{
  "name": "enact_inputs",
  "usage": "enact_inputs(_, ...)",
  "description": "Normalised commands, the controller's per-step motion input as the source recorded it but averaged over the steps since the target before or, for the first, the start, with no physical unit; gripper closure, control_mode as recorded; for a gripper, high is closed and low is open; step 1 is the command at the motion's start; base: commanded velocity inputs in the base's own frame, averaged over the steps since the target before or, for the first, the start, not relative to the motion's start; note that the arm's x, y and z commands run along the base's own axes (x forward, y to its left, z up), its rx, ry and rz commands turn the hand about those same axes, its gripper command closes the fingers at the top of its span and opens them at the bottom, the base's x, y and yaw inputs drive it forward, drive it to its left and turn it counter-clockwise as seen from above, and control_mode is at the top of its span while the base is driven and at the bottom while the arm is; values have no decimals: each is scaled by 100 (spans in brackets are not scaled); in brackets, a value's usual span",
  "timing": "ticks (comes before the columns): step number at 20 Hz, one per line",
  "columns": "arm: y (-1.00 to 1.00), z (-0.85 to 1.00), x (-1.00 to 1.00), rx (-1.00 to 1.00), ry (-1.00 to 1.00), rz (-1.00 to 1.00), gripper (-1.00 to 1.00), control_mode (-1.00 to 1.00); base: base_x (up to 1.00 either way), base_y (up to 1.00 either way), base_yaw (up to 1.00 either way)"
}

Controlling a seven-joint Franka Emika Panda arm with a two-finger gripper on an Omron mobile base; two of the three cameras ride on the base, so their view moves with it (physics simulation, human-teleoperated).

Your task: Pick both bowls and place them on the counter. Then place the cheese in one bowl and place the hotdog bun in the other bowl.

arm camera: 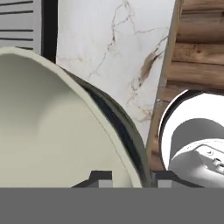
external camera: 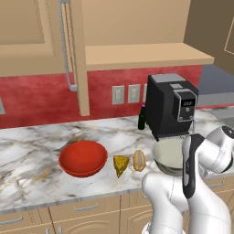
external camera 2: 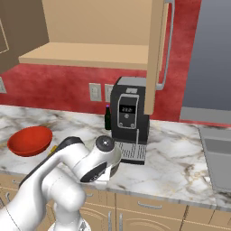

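1. Red bowl point(external camera: 83, 157) is sitting upright on the counter point(external camera: 27, 155), far left of the row, well apart from the arm. Low risk here, though a wide arm swing could be clipping it once the cheese goes in.
2. Cheese point(external camera: 120, 164) is lying just right of the red bowl, near the front edge. It is small and wedge-shaped, so a pinch on the sloped faces could be squirting it out and off the edge.
3. Bun point(external camera: 139, 160) is lying just beside the cheese, between it and the grey-green bowl point(external camera: 167, 156). The two are so close that fingers coming for one could be nudging the other.
4. Grey-green bowl is resting on the counter right in front of the coffee machine point(external camera: 171, 106), partly hidden by the arm. In the hand view its rim point(arm camera: 105, 118) is running between the two finger tips point(arm camera: 101, 179), so the gripper point(arm camera: 129, 180) is looking clamped on the rim, one tip inside, one outside. Cannot tell for sure that the pads are pressing.
5. Risk: a rim-only grip is thin, so the bowl could be tilting or slipping when let go, or dragging into the machine or the bun.
6. Risk: the bowl is sitting near the front edge in the hand view, so a careless release could be tipping it off.
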Motion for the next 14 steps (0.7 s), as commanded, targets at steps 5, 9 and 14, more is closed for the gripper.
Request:
enact_inputs(5, -16, -12, 3, -7, 0, 0, 100, -100, 0, 0, 0)
enact_inputs(9, -1, -13, -4, -2, -4, 0, 100, -100, 0, 0, 0)
enact_inputs(14, -1, 0, -1, 0, -6, 0, 100, -100, 0, 0, 0)
